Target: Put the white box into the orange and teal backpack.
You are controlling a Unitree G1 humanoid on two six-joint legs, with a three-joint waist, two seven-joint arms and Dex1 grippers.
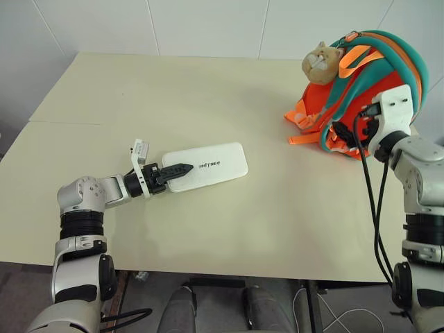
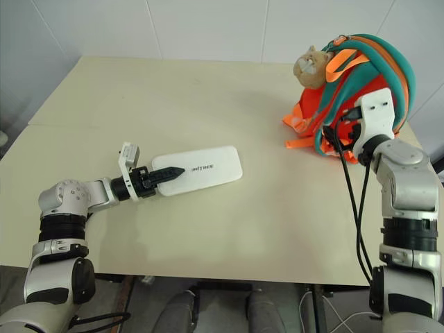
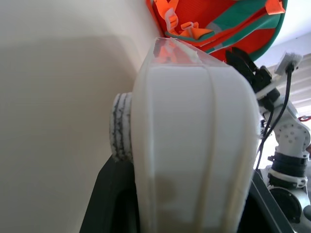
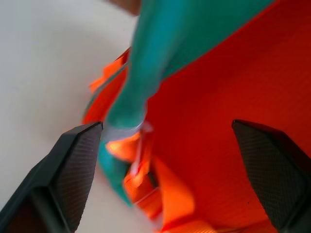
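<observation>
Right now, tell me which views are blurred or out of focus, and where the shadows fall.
Right wrist view: the backpack is soft and smeared, too close for focus. Left wrist view: the white box looms close and blurry, with a soft shadow on the table beside it. Left eye view: sharp and evenly lit, with a faint shadow under the box.

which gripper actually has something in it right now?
The left gripper: it is shut on the near end of the white box on the table. The right gripper is open, its fingers spread at the orange and teal backpack, holding nothing.
</observation>
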